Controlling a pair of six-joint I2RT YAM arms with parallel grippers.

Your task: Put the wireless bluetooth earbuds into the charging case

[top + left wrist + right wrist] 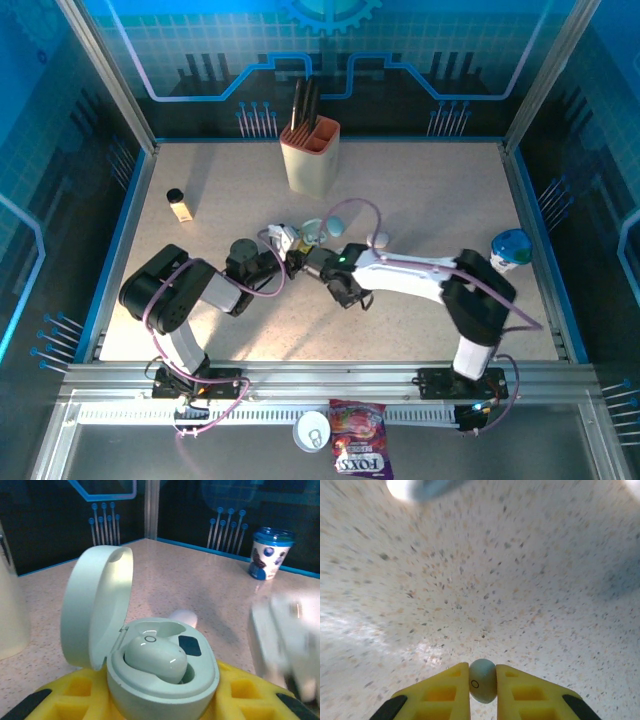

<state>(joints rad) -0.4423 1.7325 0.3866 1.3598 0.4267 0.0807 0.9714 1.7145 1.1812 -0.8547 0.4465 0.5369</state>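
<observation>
The pale teal charging case (165, 690) stands open, its lid (95, 610) hinged up to the left. One earbud (155, 657) lies in its near socket, and the socket beside it shows a dark contact patch (190, 646). My left gripper (161, 700) is shut on the case body, with a yellow finger on each side. In the top view that case (315, 232) sits at mid-table in the left gripper (285, 241). My right gripper (483, 681) is shut on a second pale teal earbud (483, 680) just above the speckled tabletop, close beside the case (303, 263).
A small white rounded piece (378, 238) lies on the table right of the case. A beige knife block (310, 155) stands at the back, a small bottle (180, 205) on the left, and a blue-lidded cup (511, 248) on the right. A snack packet (360, 452) lies on the front rail.
</observation>
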